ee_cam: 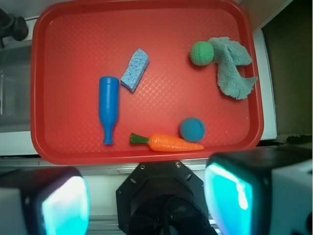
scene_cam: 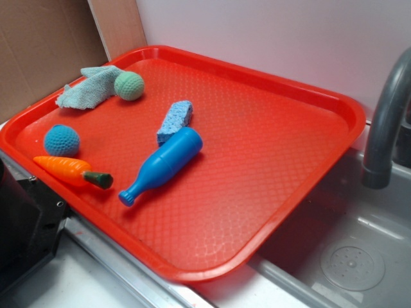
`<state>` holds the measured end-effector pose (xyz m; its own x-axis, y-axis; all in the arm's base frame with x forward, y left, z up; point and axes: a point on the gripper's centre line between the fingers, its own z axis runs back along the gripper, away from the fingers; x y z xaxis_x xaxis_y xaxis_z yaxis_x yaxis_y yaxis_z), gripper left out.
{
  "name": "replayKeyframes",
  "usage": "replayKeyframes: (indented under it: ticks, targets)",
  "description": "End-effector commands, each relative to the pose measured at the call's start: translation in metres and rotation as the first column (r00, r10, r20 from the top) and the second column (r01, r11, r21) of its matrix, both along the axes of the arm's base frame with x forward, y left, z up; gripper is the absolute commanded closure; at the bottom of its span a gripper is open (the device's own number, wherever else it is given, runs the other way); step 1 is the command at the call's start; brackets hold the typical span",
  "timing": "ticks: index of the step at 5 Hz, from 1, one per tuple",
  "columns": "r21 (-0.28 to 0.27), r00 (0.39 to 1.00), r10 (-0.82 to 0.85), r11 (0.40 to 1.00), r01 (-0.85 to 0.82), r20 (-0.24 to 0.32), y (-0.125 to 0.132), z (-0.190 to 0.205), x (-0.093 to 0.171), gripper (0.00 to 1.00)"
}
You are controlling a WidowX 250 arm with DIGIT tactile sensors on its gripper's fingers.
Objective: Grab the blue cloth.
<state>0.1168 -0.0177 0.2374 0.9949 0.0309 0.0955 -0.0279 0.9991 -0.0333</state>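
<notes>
- The blue cloth (ee_cam: 231, 68) lies crumpled at the red tray's (ee_cam: 146, 19) 2 o'clock corner, long axis 11-to-5, touching the green knitted ball (ee_cam: 201, 53).
- The claw (ee_cam: 146, 196) gapes wide, holding nothing.

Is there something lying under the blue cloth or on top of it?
Nothing lies on the blue cloth. The green ball touches its edge. It rests on the red tray; anything beneath its folds stays hidden.

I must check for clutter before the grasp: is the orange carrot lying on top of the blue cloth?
No. The carrot lies on the tray's near edge beside the blue ball, apart from the blue cloth.
</notes>
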Motion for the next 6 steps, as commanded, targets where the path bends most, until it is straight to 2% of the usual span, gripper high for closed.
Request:
replayKeyframes:
  ticks: [1,2,3,4,5,6]
  targets:
    - [0.000,1.000,0.000,1.000,0.000,0.000,0.000,0.000,0.000,0.00]
    - [0.080,0.976,0.218,0.973,-0.218,0.006,0.038,-0.041,0.034,0.00]
    - [0.082,0.892,0.452,0.888,-0.452,0.019,0.081,-0.067,0.060,0.00]
    - [0.058,0.770,0.635,0.768,-0.638,0.060,0.109,-0.079,0.071,0.00]
    - [0.016,0.585,0.805,0.586,-0.810,0.099,0.126,-0.098,0.073,0.00]
    - [-0.009,0.367,0.929,0.367,-0.930,0.046,0.141,-0.123,0.074,0.00]
